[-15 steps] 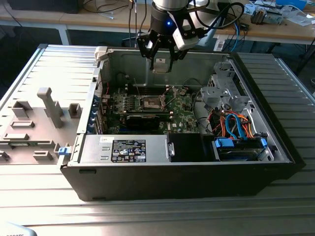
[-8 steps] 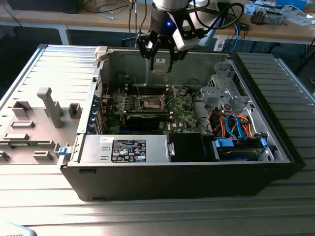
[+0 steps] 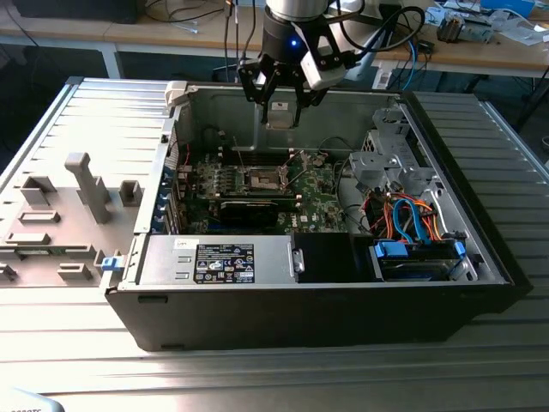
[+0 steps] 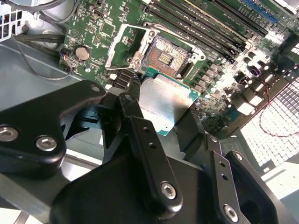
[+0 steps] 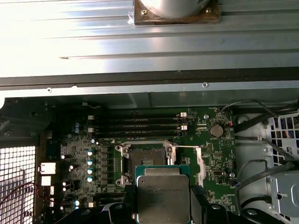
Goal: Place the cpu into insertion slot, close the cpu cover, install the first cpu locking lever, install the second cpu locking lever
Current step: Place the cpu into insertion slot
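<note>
The claw grips the cpu by its edges above the bare insertion slot: step one, and seating it likely needs careful square alignment.

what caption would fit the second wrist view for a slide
Gripper shut on the cpu, holding it above the empty socket on the motherboard, with the cpu cover open.

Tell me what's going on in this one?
The arm's black hand is shut on the small square silver-grey cpu. It holds it inside the open black tower computer case, above the green motherboard and near its bare insertion slot. The thin silvery cpu cover stands swung open beside the slot. The cpu is not yet seated.
</note>
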Action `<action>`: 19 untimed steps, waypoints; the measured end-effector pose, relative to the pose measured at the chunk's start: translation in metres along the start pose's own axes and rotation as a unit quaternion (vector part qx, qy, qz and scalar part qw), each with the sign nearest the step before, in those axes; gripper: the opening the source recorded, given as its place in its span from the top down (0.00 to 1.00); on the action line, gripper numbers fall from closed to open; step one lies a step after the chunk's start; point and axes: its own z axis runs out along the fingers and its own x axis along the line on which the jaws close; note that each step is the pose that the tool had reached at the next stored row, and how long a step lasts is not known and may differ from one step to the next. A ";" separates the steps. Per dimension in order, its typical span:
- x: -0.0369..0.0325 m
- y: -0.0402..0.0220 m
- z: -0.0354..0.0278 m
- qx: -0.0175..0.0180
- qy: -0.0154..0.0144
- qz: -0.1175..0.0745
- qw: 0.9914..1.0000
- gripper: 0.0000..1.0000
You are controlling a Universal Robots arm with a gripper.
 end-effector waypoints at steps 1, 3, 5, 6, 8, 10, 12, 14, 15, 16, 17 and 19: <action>0.0000 0.0000 0.0003 0.000 0.000 0.000 1.000 0.45; 0.0000 -0.0001 0.0008 0.000 0.000 0.000 1.000 0.45; 0.0000 -0.0001 0.0011 0.000 0.000 0.000 1.000 0.45; 0.0000 -0.0001 0.0013 0.000 0.000 0.000 1.000 0.45; 0.0000 -0.0001 0.0016 0.000 0.000 0.000 1.000 0.45; 0.0000 -0.0002 0.0021 0.000 0.000 0.000 1.000 0.45; 0.0000 -0.0002 0.0024 0.000 0.000 0.000 1.000 0.45; -0.0001 -0.0003 0.0028 0.000 0.000 0.000 1.000 0.45; -0.0001 -0.0003 0.0030 0.000 0.000 0.000 1.000 0.45; -0.0001 -0.0003 0.0032 0.000 0.000 0.000 1.000 0.45; -0.0001 -0.0003 0.0034 0.000 0.000 0.000 1.000 0.45; -0.0001 -0.0005 0.0056 0.000 0.000 0.000 1.000 0.45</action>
